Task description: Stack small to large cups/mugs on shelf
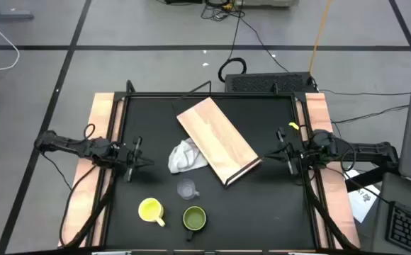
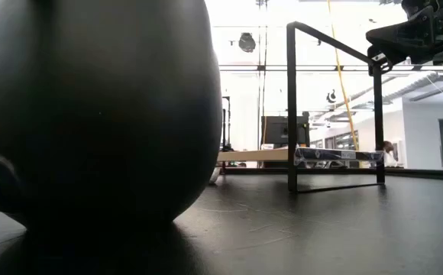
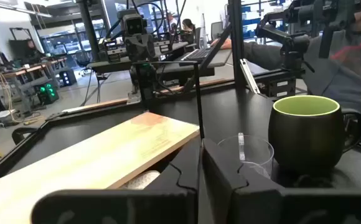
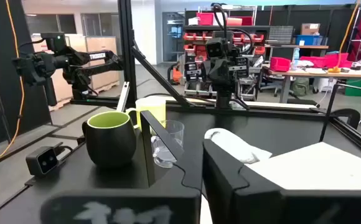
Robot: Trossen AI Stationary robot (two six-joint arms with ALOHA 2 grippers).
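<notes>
The flat rectangular light-wood shelf board (image 1: 216, 139) shows a smooth, pale grain with a faint sheen, and thin dark metal rods frame it. The black tabletop (image 1: 262, 205) looks matt and finely scratched. At the board's 8 o'clock lies a crumpled white cloth (image 1: 185, 156), soft and matt. The small clear glass cup (image 1: 186, 188) is transparent and glossy. The dark green mug (image 3: 310, 132) has a smooth satin glaze, lighter green inside; the bright yellow mug (image 1: 151, 210) looks smoothly glazed.

no readable text, labels, brands or numbers except the brand name "TROSSEN" on a robot arm
</notes>
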